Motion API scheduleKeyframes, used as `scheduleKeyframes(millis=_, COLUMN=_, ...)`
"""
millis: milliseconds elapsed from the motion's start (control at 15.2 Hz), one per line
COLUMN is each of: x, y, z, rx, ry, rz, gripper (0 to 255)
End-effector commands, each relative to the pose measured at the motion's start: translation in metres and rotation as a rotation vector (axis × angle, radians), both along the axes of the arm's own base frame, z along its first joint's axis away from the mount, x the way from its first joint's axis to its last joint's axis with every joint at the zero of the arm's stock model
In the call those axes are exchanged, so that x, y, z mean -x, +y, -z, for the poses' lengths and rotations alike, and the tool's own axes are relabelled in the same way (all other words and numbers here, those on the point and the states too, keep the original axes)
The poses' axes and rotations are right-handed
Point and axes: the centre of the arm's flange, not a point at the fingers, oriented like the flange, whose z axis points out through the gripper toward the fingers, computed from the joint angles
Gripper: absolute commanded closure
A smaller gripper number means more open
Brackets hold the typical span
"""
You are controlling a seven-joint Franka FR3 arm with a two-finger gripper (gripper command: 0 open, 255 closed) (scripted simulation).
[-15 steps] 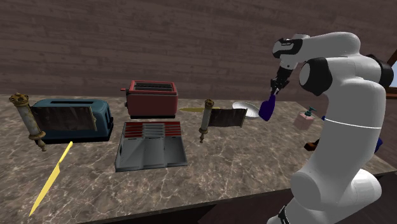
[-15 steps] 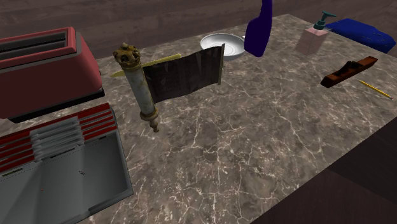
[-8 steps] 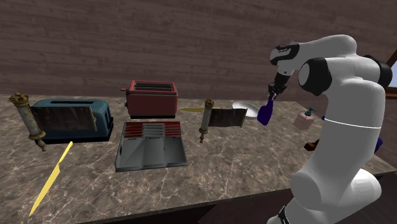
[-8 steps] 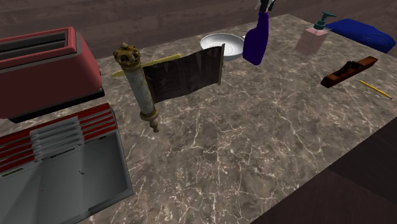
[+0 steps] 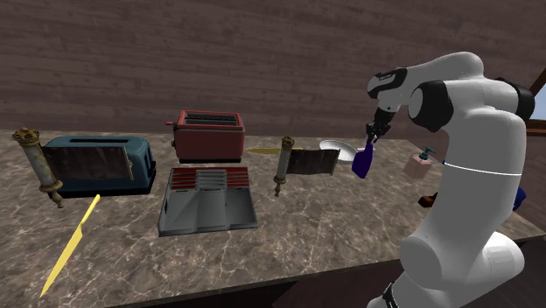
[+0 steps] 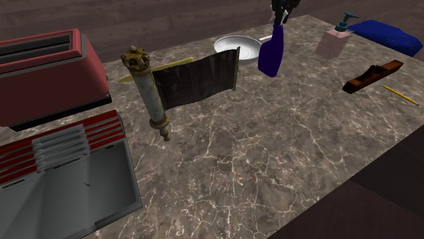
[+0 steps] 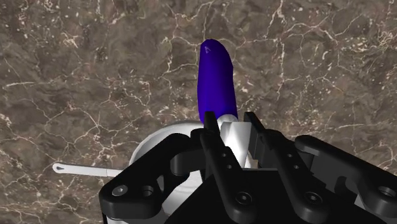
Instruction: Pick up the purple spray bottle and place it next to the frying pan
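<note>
My black gripper (image 5: 374, 133) (image 6: 280, 15) (image 7: 230, 124) is shut on the pale neck of the purple spray bottle (image 5: 363, 162) (image 6: 272, 58) (image 7: 217, 83). The bottle hangs nearly upright below the fingers, its base low over the marble counter (image 6: 272, 156). Whether the base touches the counter I cannot tell. The white frying pan (image 5: 337, 149) (image 6: 238, 47) (image 7: 153, 149) lies right beside the bottle, toward the wall, and its thin handle points away from the bottle in the wrist view.
An open scroll (image 5: 302, 162) (image 6: 183, 85) lies on the pan's other side. A red toaster (image 5: 208, 134), a blue toaster (image 5: 101, 164) and a grey tray (image 5: 207, 201) are farther off. A pink soap dispenser (image 6: 336, 41), a brown block (image 6: 372, 75) and a pencil (image 6: 401, 95) lie near the stand.
The gripper has come down with the bottle and shifted slightly toward the shoulder view's left, bringing the bottle's base close to the counter beside the pan.
</note>
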Motion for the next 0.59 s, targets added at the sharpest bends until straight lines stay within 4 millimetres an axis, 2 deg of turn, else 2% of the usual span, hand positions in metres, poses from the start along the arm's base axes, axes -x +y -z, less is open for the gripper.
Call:
scheduleKeyframes(millis=0, x=-0.0003, y=0.0004, z=0.0014, rx=0.000, ry=-0.001, rz=0.000, gripper=255)
scheduleKeyframes(millis=330, x=-0.0003, y=0.0004, z=0.0014, rx=0.000, ry=-0.001, rz=0.000, gripper=255)
scheduleKeyframes(millis=396, x=-0.0003, y=0.0004, z=0.0014, rx=0.000, ry=-0.001, rz=0.000, gripper=0)
scheduleKeyframes(millis=528, x=-0.0003, y=0.0004, z=0.0015, rx=0.000, ry=-0.001, rz=0.000, gripper=0)
